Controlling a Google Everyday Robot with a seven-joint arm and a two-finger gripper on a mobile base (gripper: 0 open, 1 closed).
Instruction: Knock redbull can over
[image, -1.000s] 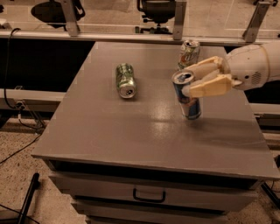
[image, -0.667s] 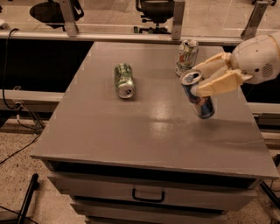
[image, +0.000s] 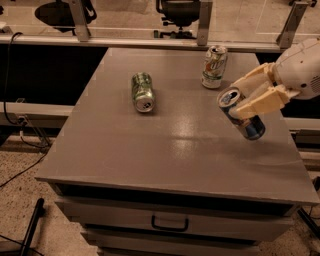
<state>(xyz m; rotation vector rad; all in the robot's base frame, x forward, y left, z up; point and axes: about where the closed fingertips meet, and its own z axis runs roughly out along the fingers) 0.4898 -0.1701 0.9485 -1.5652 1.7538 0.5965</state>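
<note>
The redbull can (image: 250, 127), slim, blue and silver, leans steeply with its silver top toward the upper left, at the right side of the grey table (image: 165, 150). My gripper (image: 236, 102) reaches in from the right edge. Its cream fingers (image: 260, 102) sit on either side of the can's upper half and hold it tilted. The can's lower end is at or just above the table top; I cannot tell which.
A green can (image: 142, 92) lies on its side left of centre. A white-and-green can (image: 214, 66) stands upright at the back, just behind my gripper. The table's right edge is close to the redbull can. Drawers sit below the front edge, chairs and a rail behind.
The gripper has moved right and a little toward the front with the redbull can between its fingers. The can has gone from nearly upright to steeply tilted.
</note>
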